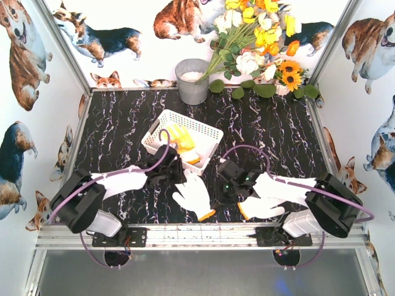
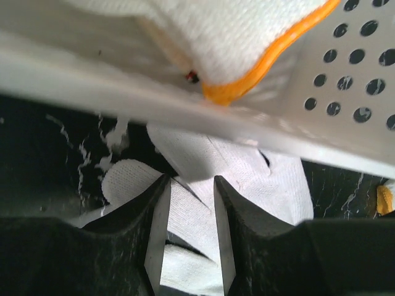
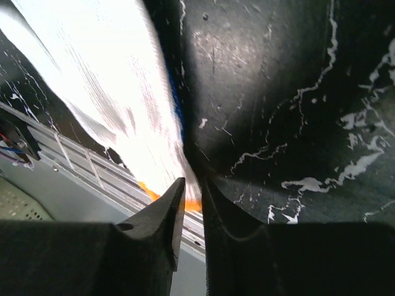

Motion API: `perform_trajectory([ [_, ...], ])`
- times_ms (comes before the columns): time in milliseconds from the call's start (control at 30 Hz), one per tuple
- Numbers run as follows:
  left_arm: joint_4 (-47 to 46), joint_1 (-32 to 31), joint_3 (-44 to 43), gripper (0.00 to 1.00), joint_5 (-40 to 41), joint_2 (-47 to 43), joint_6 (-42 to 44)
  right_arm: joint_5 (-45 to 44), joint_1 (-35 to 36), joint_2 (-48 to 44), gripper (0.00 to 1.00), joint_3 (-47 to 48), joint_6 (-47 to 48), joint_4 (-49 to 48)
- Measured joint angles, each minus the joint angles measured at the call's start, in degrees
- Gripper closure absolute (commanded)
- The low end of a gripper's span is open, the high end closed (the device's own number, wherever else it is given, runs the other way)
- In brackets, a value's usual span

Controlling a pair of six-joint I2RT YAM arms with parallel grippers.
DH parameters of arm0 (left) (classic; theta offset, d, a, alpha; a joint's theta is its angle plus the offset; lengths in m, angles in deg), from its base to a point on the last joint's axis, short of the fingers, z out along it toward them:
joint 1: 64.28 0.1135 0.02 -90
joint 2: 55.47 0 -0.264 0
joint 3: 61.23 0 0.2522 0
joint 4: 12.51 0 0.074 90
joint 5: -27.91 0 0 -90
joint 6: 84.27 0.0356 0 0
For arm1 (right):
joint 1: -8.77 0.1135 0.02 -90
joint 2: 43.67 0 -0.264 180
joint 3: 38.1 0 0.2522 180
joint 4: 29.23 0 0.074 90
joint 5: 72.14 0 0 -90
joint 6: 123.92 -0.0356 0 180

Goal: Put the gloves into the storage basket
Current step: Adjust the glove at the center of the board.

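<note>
The white storage basket (image 1: 213,132) stands at mid-table with yellow gloves (image 1: 180,137) in it. In the left wrist view its rim (image 2: 123,80) crosses just ahead, and a white glove with an orange cuff (image 2: 234,37) lies inside. My left gripper (image 1: 177,179) (image 2: 190,185) sits low at the basket's near wall. Its jaws are narrowed on the finger end of a white orange-cuffed glove (image 1: 194,196) (image 2: 247,172) lying on the table. My right gripper (image 1: 232,198) (image 3: 192,185) is shut on the cuff end of the same glove (image 1: 262,208) (image 3: 123,92), which shows a blue strip at its edge.
A round grey bucket (image 1: 193,80) and a bunch of flowers (image 1: 256,43) stand at the back edge. The aluminium front rail (image 1: 197,233) (image 3: 74,166) runs close in front of both gloves on the table. Corgi-print walls close in the left and right sides.
</note>
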Motion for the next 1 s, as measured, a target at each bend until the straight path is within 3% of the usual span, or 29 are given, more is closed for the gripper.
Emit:
perform_trajectory([
  [133,-2.4,0.1,-1.5,0.71,-0.3,2.5,2.8,-0.3,0.0,-2.3,0.62,-1.2,-1.6,0.4],
  [300,-4.1,0.1,-2.1,0.64,-1.4,3.5,5.6,-1.9,0.0,-3.1,0.58,-0.9,-1.6,1.9],
  [500,-1.5,0.2,-1.6,0.58,-1.0,-3.2,7.5,-3.3,0.0,-3.1,0.57,2.1,-1.3,3.8],
  [700,0.0,0.3,1.1,0.56,-1.4,-13.5,5.7,-3.3,-1.6,0.3,0.57,2.8,-2.2,-3.1],
  [1000,2.7,0.3,4.6,0.56,-5.2,-12.6,3.2,-2.2,-7.4,6.8,0.59,2.9,-3.3,-13.0],
])
